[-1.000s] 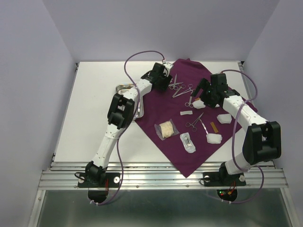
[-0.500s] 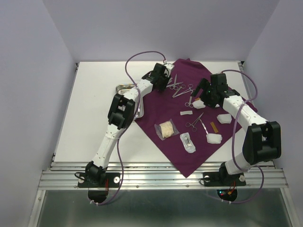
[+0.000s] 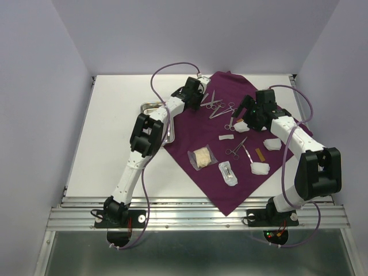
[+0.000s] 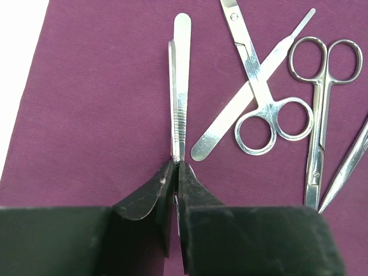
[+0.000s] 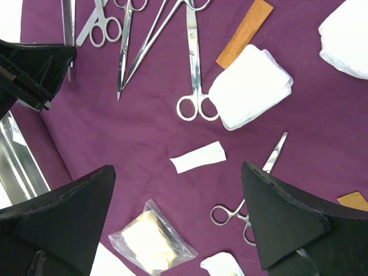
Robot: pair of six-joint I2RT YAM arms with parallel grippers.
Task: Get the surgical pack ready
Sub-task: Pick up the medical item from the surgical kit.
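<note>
Purple cloth (image 3: 218, 167) lay spread as a diamond on the white surface (image 3: 115, 144), and most of the pack's items lay scattered on it. The steel tray (image 3: 150, 107) sat at the cloth's left edge, partly hidden by the left arm.

The left end effector (image 4: 175, 169) was at the far part of the cloth, its fingers pinched narrow on the near end of the forceps (image 4: 180, 86), which pointed straight away from the wrist camera. Whether the forceps were touching the cloth could not be told. Just to the right, a pair of scissors (image 4: 244, 46) lay crossed over a flat steel handle (image 4: 218, 132).

The right end effector (image 5: 177, 172) was above the cloth's right half, its fingers spread wide and holding nothing. Under the gap between them lay a small white strip (image 5: 198, 157). A folded gauze pad (image 5: 250, 86) lay beyond it, touching a tan strip (image 5: 244, 26). A clear packet (image 5: 152, 236) lay nearer the arm bases, and a ring-handled clamp (image 5: 247, 195) lay beside the right finger.
</note>
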